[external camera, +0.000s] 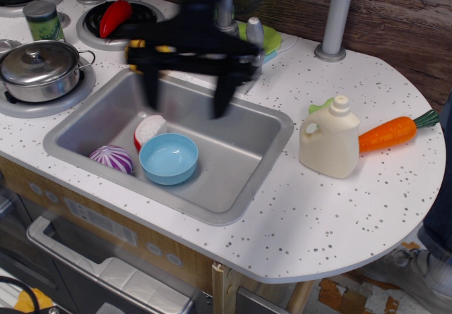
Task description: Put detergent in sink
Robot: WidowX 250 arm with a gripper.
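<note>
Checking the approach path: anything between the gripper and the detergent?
Nothing standing. In the observation.image view, from the blurred gripper over the sink to the detergent, only the basin's right part, its rim and bare speckled counter lie between.

The gripper (187,95), smeared by motion blur, hangs over the sink (244,145) with fingers spread wide. The detergent (330,142) stands upright on the counter (318,215), touching a carrot (387,133).

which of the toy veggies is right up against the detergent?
The carrot: its blunt end meets the right side of the detergent on the counter. The purple onion lies in the sink; the red pepper is on the stove.
</note>
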